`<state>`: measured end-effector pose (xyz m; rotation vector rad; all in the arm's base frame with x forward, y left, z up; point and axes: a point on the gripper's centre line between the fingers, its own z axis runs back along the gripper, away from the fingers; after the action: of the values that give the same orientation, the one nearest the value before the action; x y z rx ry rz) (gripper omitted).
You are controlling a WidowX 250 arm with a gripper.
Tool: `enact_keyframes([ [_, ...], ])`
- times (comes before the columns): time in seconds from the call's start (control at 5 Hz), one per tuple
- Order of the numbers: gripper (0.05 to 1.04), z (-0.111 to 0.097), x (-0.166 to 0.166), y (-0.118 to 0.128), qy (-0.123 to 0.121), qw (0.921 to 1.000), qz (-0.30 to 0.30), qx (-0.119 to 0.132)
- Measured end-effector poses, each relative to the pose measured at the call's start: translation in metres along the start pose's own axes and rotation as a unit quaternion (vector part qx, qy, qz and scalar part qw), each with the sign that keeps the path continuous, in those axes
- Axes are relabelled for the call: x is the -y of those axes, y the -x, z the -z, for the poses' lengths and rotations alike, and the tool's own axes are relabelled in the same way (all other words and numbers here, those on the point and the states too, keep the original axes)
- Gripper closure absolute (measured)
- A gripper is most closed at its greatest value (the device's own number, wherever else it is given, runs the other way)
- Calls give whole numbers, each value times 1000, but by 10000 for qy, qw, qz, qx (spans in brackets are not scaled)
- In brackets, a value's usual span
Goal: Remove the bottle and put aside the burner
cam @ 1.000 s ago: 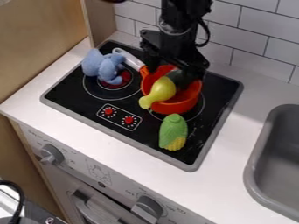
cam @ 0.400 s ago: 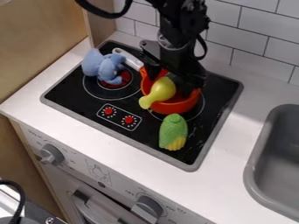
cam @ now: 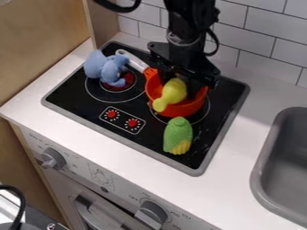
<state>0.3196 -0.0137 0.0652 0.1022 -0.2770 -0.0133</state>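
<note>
My arm [cam: 190, 20] is running off the frame's top edge, upper ctr. My claw [cam: 186, 67] is hiding pt. of the red-orange pot [cam: 185, 108]'s far rim, & its low end is getting lost in the dark by the yellow-green bottle [cam: 174, 91]. The pot's covering pt. of its burner ring [cam: 209, 108]; the blue plush [cam: 110, 69]'s blocking pt. of another, upper L. The sink [cam: 262, 166] is getting cut at the R edge, oven door [cam: 111, 215] at the btm., black cable [cam: 118, 7] at the top. Panel marks [cam: 102, 176] are coming out too small.

The yellow bottle [cam: 173, 92] and the gripper [cam: 186, 80] have shifted slightly toward the sink [cam: 258, 173].
</note>
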Motion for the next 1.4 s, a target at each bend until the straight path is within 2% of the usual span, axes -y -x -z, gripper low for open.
enact_keyframes([
  [0.2, 480, -9, 1, -6, 71, 9998, -69, -147],
  [0.4, 480, -21, -1, -11, 25, 9994, -78, -345],
  [0.6, 480, -42, -11, -3, -61, 9973, 143, -718],
  [0.8, 480, -68, -39, 16, -95, 9942, 575, -905],
  [1.0, 480, -74, -64, 38, -169, 9909, 916, -968],
  [1.4, 480, -55, -97, 65, -465, 9877, 1248, -821],
])
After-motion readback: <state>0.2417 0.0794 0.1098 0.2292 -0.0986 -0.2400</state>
